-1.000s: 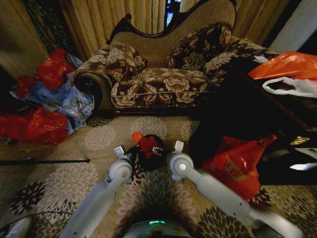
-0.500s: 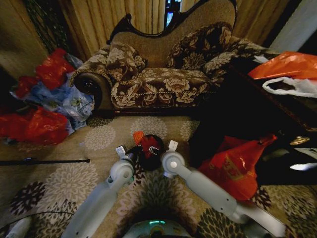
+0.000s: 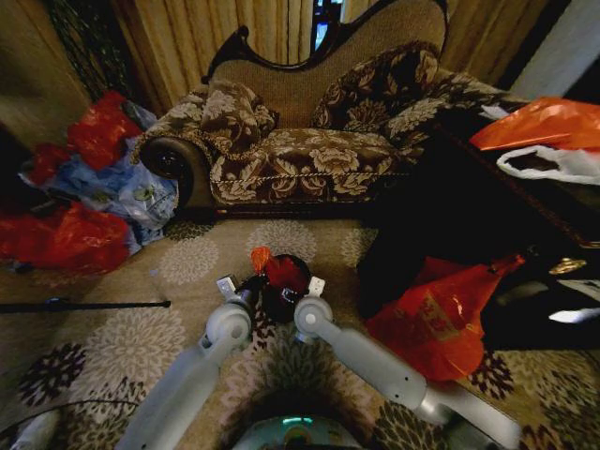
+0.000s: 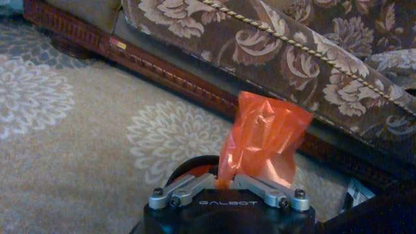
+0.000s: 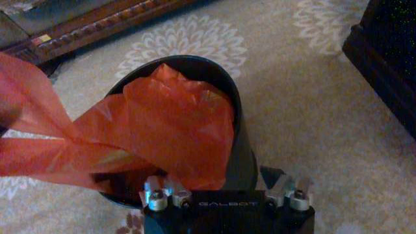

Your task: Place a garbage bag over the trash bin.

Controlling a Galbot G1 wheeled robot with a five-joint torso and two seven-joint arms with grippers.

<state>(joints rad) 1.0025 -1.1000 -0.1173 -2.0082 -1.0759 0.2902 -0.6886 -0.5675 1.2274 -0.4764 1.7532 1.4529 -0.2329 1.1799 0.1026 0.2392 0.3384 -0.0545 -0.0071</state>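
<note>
Fingers: the left gripper (image 4: 226, 187) has its two fingers pressed together, pinching one edge of the garbage bag (image 4: 263, 139), which stands up from between them as a crinkled flap. The right gripper (image 5: 227, 187) has its two fingers spread, one at each side of the trash bin's near rim, gripping nothing.

Landmark for positions: the trash bin (image 3: 281, 286), count 1.

Largest to smallest:

- Sofa (image 3: 309, 141), count 1, floral brown, directly behind the bin, across a strip of carpet. Two patterned cushions on its seat.
- Carpet (image 3: 112, 337), count 1, pale with flower medallions; the bin stands on it.
- Dark cabinet (image 3: 487, 225), count 1, to the right of the bin. One orange bag and one white bag lie on its top.
- Heap of stuffed bags (image 3: 84, 197), well to the left of the bin: at least three red, plus blue ones; exact count cannot be told.
- Printed orange-red bag (image 3: 441, 319), count 1, on the floor near the bin's right side, against the cabinet.
- Two pale arms, one either side of the bin, both reaching toward its near rim.
- Trash bin: black, round, upright.
- Garbage bag, count 1, glossy red. Most of it is bunched inside the bin's mouth; one end is drawn out over the rim on the left side to the left gripper.
</note>
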